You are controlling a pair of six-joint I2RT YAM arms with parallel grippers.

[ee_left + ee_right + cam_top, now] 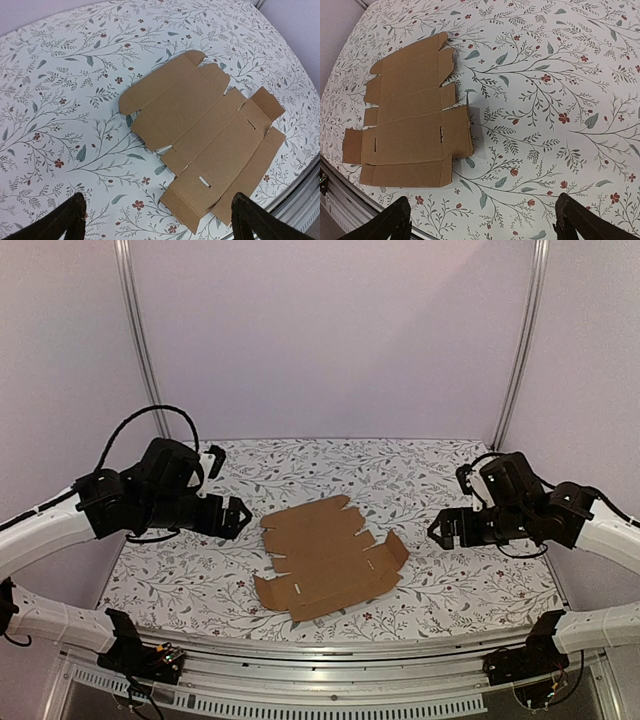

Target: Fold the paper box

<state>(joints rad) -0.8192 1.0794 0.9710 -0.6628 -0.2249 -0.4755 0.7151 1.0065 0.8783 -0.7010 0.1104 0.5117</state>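
From the top view, I see the box (330, 558) lying open as a flat die-cut sheet near the middle of the table (450, 470), a little toward the near edge. The left pincer (228, 488) hangs just off its left side and the right pincer (452, 502) further off its right. Both are spread apart, hold nothing and touch nothing. I judge the folding not yet begun: no wall stands up and no tab sits in a slot, so every fold is left to do.

From the left wrist, the sheet fills the centre-right. Its creases, slots and rounded flaps are plain, and one small end flap on the far side seems to lift a little off the table. Only the tips of my fingers (70, 220) show at the bottom corners, wide apart, and one corner of the sheet is cut off behind the right tip.

From the right wrist, the sheet lies to the upper left, well clear of the finger tips. I cannot tell here whether any flap is raised.
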